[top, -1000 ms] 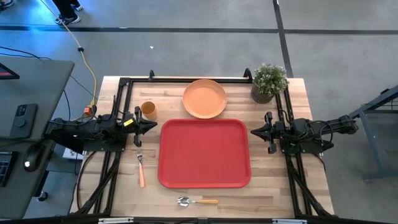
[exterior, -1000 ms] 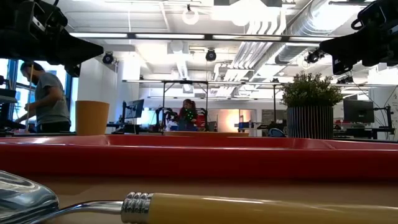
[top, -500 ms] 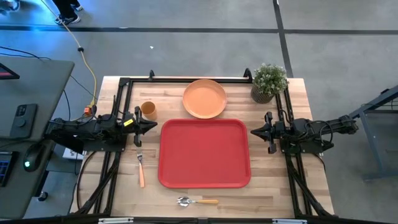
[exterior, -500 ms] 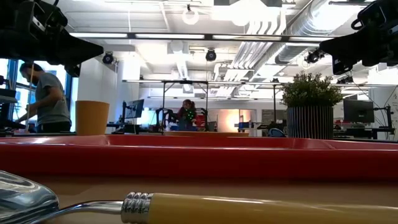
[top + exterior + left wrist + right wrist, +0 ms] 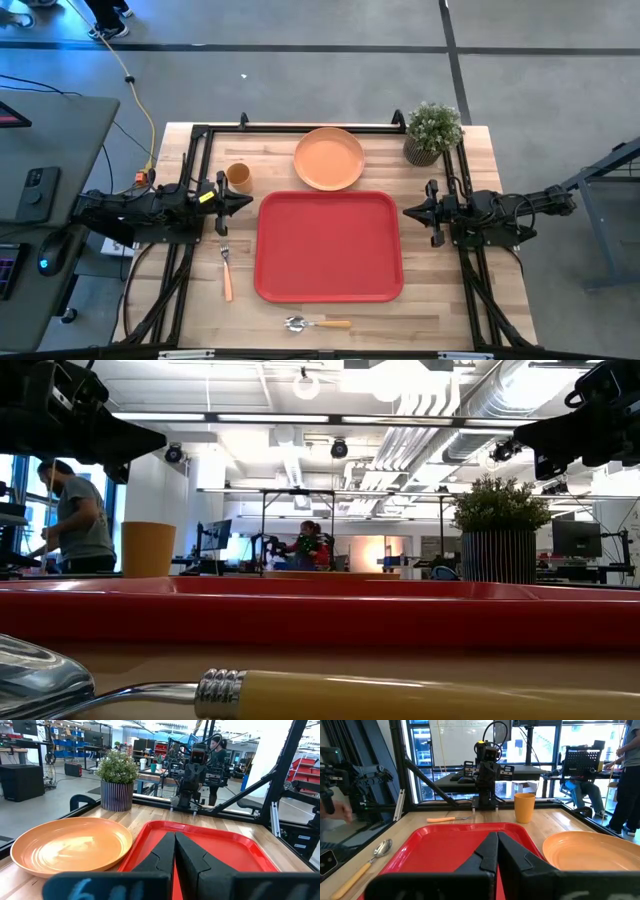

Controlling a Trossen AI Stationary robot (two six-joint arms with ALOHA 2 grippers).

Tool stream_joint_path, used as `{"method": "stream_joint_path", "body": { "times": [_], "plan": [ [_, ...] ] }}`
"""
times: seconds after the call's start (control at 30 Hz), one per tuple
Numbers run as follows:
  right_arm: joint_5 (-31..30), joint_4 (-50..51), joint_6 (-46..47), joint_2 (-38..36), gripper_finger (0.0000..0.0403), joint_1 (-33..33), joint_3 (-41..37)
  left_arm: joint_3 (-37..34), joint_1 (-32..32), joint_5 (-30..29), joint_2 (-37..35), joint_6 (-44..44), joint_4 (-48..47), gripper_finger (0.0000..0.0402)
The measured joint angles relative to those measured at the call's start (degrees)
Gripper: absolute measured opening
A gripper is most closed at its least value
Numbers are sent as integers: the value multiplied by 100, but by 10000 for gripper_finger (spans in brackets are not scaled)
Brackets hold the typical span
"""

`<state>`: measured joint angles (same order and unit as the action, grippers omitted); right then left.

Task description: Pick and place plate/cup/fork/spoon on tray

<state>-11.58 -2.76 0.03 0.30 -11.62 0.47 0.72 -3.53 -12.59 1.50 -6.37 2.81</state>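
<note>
- The spoon is seen lying on the wooden table at its near edge, just in front of the tray, with its silver bowl toward the left arm's side and its orange handle toward the right.
- The fork is found on the table to the left of the tray, lying parallel to the tray's short side, its tines pointed toward the far edge.
- The red tray is placed at the middle of the table, and nothing is carried on it.
- The left gripper is held just off the tray's far-left corner, its fingers pressed together with nothing between them.
- The right gripper is held just off the tray's right side, its fingers likewise pressed together and empty.
- The cup is stood upright beyond the left gripper, near the far-left part of the table.
- The plate is laid flat just beyond the tray's far rim.
- A potted plant is set at the far-right corner.
</note>
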Motion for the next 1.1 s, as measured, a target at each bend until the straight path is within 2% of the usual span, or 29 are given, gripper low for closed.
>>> {"method": "stream_joint_path", "body": {
  "times": [0.2, 0.33, 0.53, 0.67, 0.8, 0.87, 0.93, 1.1],
  "plan": [
    [-5, -2, -5, 1, 0, 0, 1, 1, 0, -1, 0, 94, 0, 3],
    [-453, -208, -135, 2, 0, 0, 2, 1, 2, -63, -2, 101, 208, 3],
    [-599, -502, 272, 5, 0, -1, 2, 1, 1, -68, -1, 166, 710, 3],
    [-1830, -732, 417, 8, 0, 0, 2, 1, 0, -186, 0, 452, 910, 3],
    [-3621, -730, 1143, 8, 0, 0, 0, 1, -2, -958, 0, 379, 955, 3],
    [-4262, -663, 1543, 8, 0, 2, 2, 1, -2, -1293, -1, 361, 964, 3],
    [-4566, -649, 1637, 10, 0, 2, 2, 1, -2, -1568, 0, 358, 960, 3],
    [-4590, -652, 1548, 10, 0, 2, 0, 1, 0, -1992, 0, 350, 957, 3]
  ]
}}
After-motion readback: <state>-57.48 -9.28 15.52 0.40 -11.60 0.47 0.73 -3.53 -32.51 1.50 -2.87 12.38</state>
